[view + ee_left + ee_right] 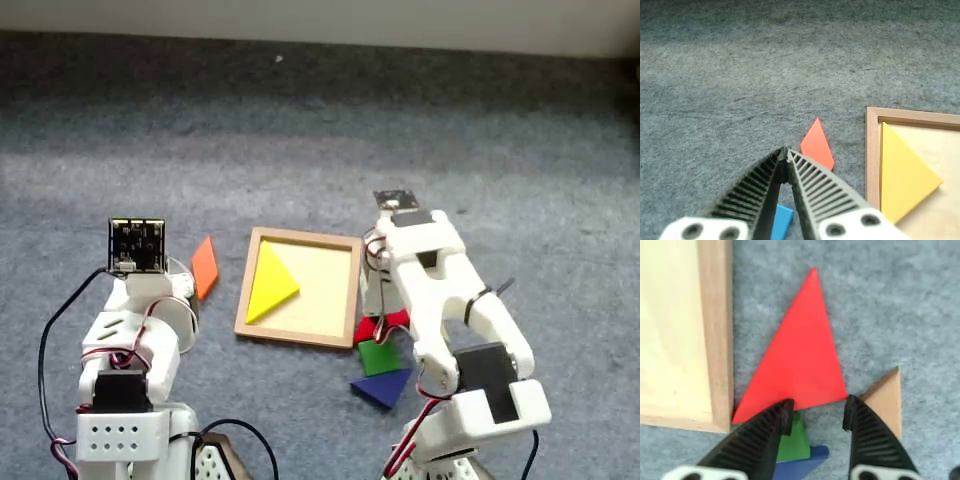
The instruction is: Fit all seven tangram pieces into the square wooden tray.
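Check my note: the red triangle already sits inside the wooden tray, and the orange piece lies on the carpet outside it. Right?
No: the piece inside the wooden tray is the yellow triangle, as the high view shows. The orange piece does lie on the carpet outside it.

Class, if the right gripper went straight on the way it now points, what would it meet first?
Probably the flat red triangle piece, lying just beyond the open right gripper; height above it is unclear.

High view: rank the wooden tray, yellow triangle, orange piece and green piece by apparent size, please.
1. wooden tray
2. yellow triangle
3. orange piece and green piece: these look about alike, so I won't rank them.
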Controlling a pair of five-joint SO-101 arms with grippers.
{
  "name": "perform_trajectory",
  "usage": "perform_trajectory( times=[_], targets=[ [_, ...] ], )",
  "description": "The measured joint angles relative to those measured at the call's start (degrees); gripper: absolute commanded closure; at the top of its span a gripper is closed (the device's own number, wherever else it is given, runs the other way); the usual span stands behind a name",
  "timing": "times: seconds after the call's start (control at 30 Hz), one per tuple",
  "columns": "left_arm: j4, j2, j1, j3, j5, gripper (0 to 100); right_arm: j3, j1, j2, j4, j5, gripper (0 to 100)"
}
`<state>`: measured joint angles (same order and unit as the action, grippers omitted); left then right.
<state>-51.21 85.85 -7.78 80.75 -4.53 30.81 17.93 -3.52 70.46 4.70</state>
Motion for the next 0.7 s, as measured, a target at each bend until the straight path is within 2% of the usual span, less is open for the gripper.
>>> perform_trajectory(
  times=[0.27,0.47,0.7],
  targets=[
    [0.0,0.0,0.0,0.0,0.0,100,-7.5,0.5,-7.0,4.0,0.4,81.8],
    [0.0,0.0,0.0,0.0,0.0,100,-9.8,1.2,-7.3,6.6,0.5,86.1],
    [0.0,0.0,0.0,0.0,0.0,100,-9.8,5.1,-3.5,6.6,0.5,86.5]
  ],
)
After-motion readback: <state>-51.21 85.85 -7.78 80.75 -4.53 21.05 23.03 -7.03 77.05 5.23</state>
